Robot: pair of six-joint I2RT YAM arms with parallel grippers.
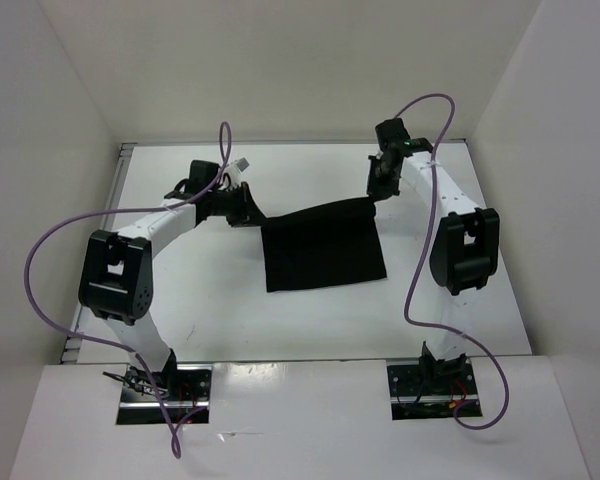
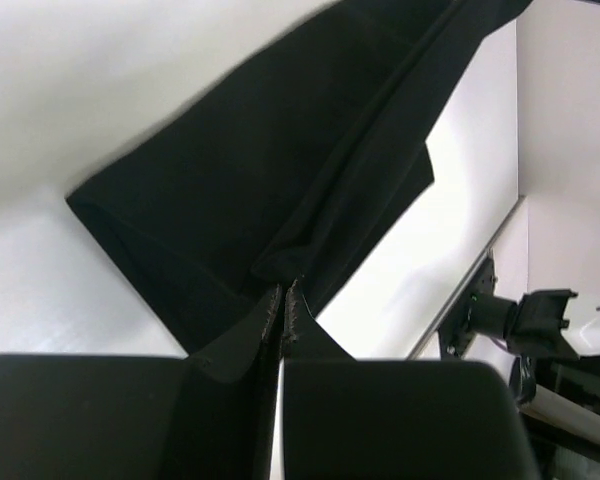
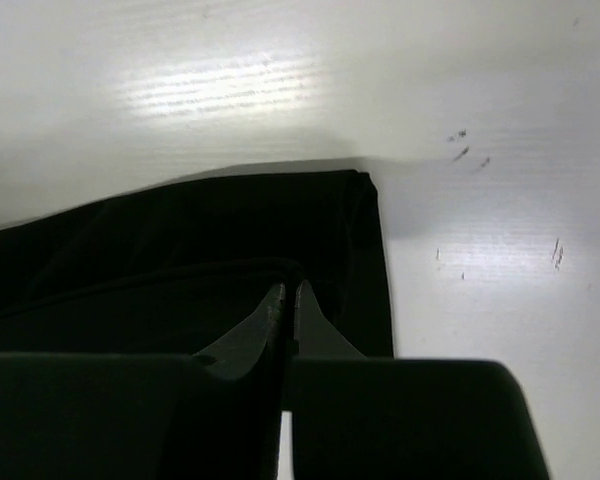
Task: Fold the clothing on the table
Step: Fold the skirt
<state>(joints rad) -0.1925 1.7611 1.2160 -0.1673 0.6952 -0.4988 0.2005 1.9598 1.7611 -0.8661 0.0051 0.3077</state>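
Closed tight, left end effector (image 2: 283,292) is pinching the clothing (image 1: 320,250) at its far-left corner. Right end effector (image 3: 286,292), also closed, is pinching the far-right corner over the worktop (image 1: 230,320).

Two slim white tubular arms, left arm (image 1: 165,222) and right arm (image 1: 445,190), each carrying boxy black joint housings (image 1: 115,275). Thin purple cables (image 1: 435,97) loop off both. Matte black wedge-fingered left gripper (image 2: 283,290); shiny metal base plates (image 1: 190,400) below.
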